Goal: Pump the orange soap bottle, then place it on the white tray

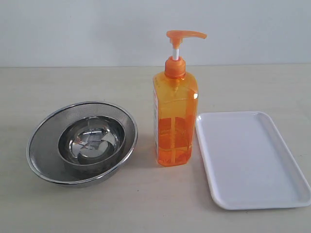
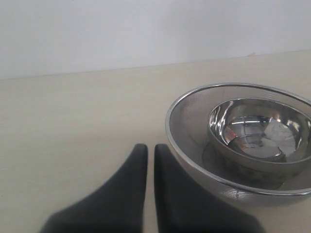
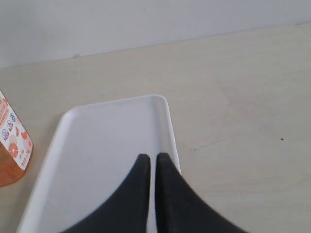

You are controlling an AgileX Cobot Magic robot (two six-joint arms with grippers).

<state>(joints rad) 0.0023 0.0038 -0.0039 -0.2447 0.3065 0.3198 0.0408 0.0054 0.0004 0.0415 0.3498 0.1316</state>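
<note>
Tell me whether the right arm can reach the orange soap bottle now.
Probably yes: the shut right pincer hangs near the white tray; the orange soap bottle stands beside it, nothing between.

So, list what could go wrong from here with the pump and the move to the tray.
1. The bottle is tall and narrow; a push on its overhanging pump head may tip it toward the bowls or the tray.
2. The right gripper and left gripper are shut; unless one opens first, it may knock the bottle over.
3. Set down on the tray's raised rim, the bottle could end tilted.
</note>
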